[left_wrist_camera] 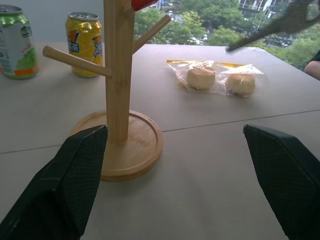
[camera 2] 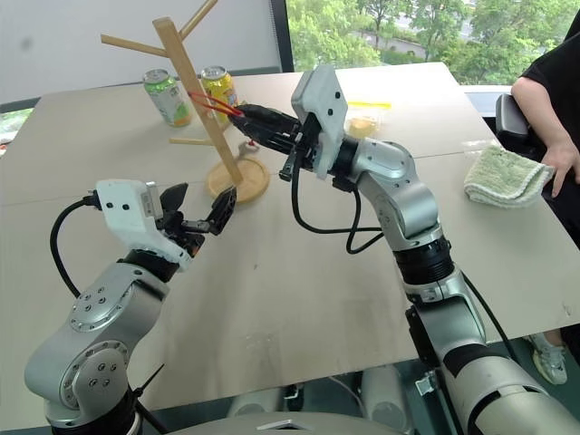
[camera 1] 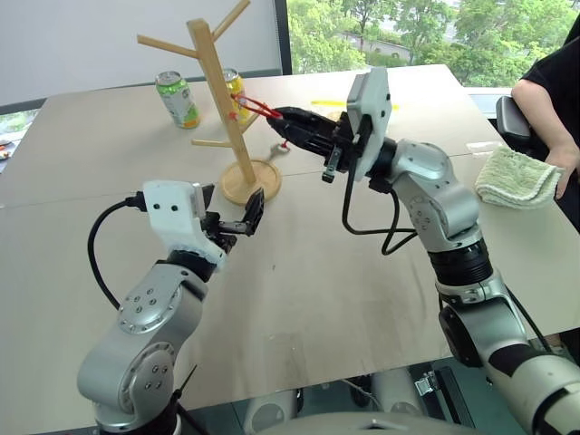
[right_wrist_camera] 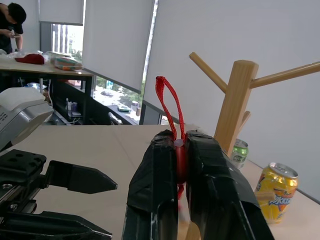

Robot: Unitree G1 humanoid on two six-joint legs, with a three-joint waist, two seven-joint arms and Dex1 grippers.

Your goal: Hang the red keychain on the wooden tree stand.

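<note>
Left eye view: right pincer clamped together on the red keychain, held above the surface; the red loop reaches toward the post of the wooden tree stand, and whether it touches a peg cannot be told.
Keychain detail: a small pale piece hangs under the right pincer, just above the stand's round base.
Left pincer: fingers apart, gripping nothing, well above the surface just before the stand's base.
Cans: green soda can and yellow soda can stand upright behind the stand.
Far right: green towel on the surface, a person's hand beside it.
Left wrist view: black fingers spread wide; stand post and base between them and beyond; two wrapped buns lie on the surface farther back.
Right wrist view: fingers pressed together on the keychain's red body, its loop rising upright above the tips; the stand's post is just beyond, not seen touching the loop.
</note>
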